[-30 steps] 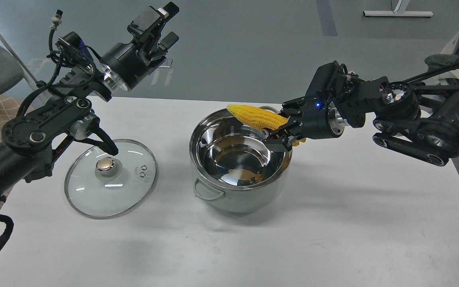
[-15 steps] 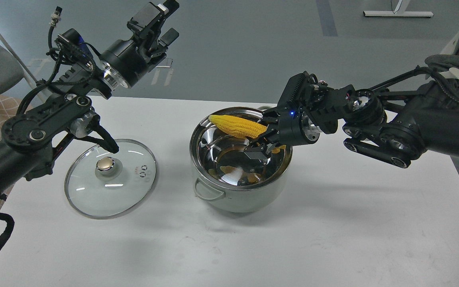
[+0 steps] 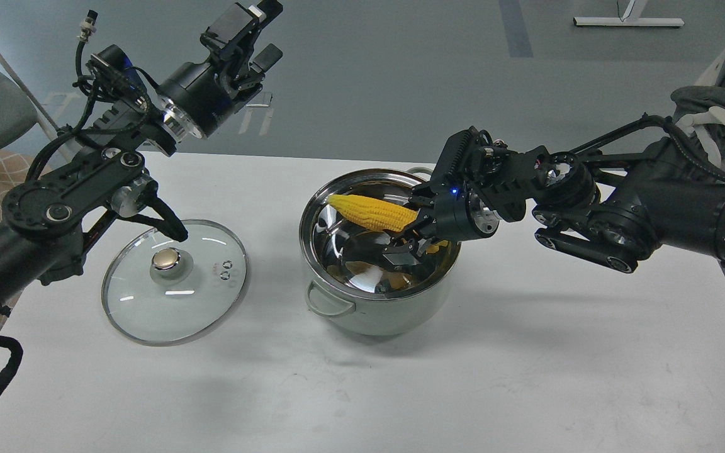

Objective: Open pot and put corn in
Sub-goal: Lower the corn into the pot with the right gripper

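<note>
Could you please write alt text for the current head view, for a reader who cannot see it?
The robot's right hand holds a yellow corn over the open pot on a white table, tip pointing left. The glass lid lies flat on the table left of the pot, and the left hand is raised, holding nothing.

The pot [image 3: 380, 302] mouth is crowded by the right end effector [image 3: 408, 234] and corn [image 3: 372, 212].

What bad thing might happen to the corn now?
The corn is held only by its thick end in the right gripper, so it might slip early. Its pointed tip sits near the pot rim on the left; if it lands tilted there, it might lean on the rim instead of lying inside.
</note>
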Motion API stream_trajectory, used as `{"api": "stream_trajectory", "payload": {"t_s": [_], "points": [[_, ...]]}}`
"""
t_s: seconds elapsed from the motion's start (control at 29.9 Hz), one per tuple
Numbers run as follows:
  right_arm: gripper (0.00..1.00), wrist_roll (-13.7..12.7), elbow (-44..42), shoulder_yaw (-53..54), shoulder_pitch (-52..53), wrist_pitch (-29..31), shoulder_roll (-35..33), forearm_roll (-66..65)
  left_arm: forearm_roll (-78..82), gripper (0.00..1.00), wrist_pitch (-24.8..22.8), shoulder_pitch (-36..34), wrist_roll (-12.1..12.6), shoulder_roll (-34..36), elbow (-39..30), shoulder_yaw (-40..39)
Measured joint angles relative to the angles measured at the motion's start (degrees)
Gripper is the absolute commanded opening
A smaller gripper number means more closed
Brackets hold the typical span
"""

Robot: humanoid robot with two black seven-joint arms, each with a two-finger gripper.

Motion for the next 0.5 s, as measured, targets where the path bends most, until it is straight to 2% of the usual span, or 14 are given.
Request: {"api": "stream_trajectory", "payload": {"t_s": [0.5], "points": [[0.44,0.1,-1.4,-1.5,-0.8,0.0,1.5,0.1,0.0,0.97,0.3,0.0,0.0,-0.1,0.0,-0.1]]}}
